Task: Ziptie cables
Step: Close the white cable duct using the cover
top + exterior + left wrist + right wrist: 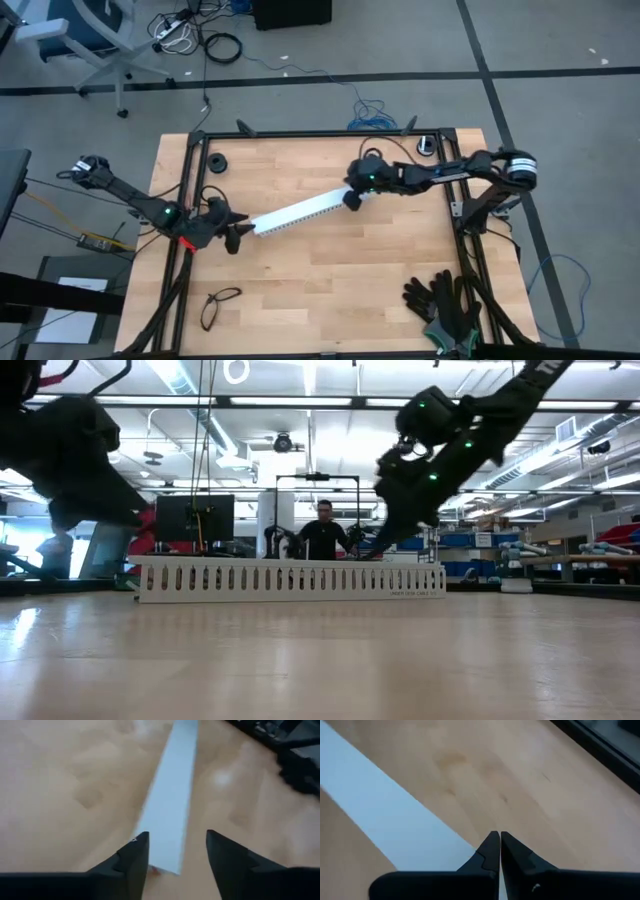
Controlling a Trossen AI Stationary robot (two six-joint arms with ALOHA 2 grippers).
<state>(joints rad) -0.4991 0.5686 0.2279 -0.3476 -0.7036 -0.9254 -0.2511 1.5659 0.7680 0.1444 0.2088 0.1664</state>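
A long white perforated rail [300, 210] lies flat and slantwise across the middle of the wooden table; in the low view the rail [290, 580] shows its slotted side. My left gripper [177, 836] hangs open just above the rail's left end, one finger to each side of it. My right gripper [496, 835] is shut and hovers over the rail's right end [470, 851]; in the low view the right gripper [385, 545] stands a little above the rail's top edge. The cables are in view.
A pair of black gloves [445, 305] lies at the near right corner and glasses [220, 305] at the near left. A small black ring [217, 162] sits at the far left. A black frame [330, 133] borders the table. A person [325, 535] stands beyond it.
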